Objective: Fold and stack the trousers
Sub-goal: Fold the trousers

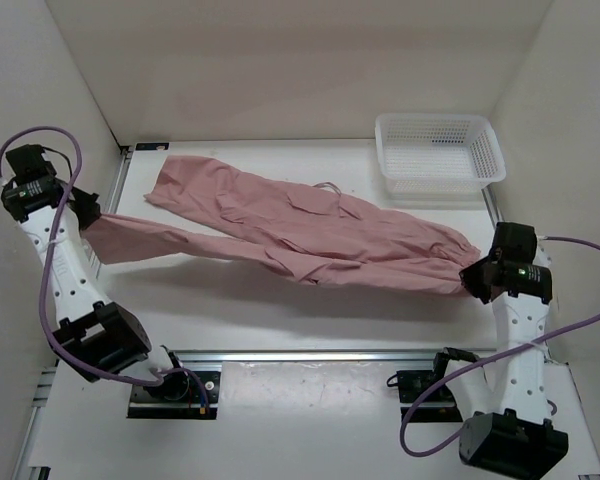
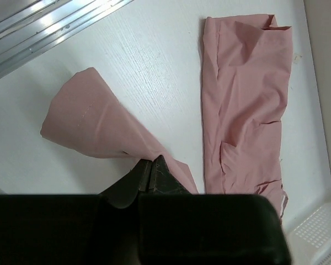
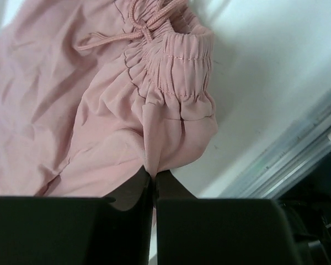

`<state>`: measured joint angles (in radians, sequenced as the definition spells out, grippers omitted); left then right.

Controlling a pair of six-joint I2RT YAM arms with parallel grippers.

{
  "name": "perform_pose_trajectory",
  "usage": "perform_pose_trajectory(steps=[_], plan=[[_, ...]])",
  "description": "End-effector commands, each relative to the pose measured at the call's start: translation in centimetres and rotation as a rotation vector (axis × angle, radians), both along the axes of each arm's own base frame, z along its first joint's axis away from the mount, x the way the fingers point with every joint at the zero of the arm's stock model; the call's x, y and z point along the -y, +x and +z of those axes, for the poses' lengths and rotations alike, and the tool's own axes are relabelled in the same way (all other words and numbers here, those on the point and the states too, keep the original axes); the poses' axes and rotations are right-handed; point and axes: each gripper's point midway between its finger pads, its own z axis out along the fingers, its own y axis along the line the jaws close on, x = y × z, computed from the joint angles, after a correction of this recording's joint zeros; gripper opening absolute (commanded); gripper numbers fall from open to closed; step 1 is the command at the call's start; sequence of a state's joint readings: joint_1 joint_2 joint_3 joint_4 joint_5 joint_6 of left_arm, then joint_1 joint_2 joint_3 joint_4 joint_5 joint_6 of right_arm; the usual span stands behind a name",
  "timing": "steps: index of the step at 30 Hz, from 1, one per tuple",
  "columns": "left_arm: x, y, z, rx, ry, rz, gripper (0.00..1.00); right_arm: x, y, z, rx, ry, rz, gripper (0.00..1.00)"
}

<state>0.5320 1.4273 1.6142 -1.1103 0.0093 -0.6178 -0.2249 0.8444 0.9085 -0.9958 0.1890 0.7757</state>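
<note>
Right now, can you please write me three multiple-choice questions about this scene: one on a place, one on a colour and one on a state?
1. Where on the table does the basket stand?
A. far right
B. near left
C. centre

2. What colour are the trousers?
A. blue
B. dusty pink
C. grey

3. What is the state of the right gripper?
A. open in the air
B. shut on nothing
C. shut on the waist fabric

Answers:
1 A: the top view shows it at the far right.
2 B: every view shows pink cloth.
3 C: the right wrist view shows fabric pinched beside the gathered waistband.
</note>
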Motion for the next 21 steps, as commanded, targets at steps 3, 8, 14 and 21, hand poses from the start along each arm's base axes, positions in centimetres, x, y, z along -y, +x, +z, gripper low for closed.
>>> perform_pose_trajectory(steps=[3, 8, 14, 21], plan=[[-1.0, -2.8, 4.5, 0.098, 0.083, 0.073, 0.1, 0.7, -2.4, 1.2, -0.045, -0.054, -0.025, 0.0], [-0.6, -4.8, 4.0, 0.077, 0.113, 0.076, 0.1, 1.0, -3.4, 2.5, 0.013, -0.102, -0.045, 0.0], [-0.1, -2.0, 5.0, 0.105, 0.134, -0.013, 0.1, 2.5, -2.4, 4.6, 0.071, -0.165, -0.097, 0.0], [0.4, 5.9, 7.7, 0.151, 0.218, -0.116, 0.1, 4.3, 2.2, 4.7, 0.063, -0.199, -0.133, 0.0]])
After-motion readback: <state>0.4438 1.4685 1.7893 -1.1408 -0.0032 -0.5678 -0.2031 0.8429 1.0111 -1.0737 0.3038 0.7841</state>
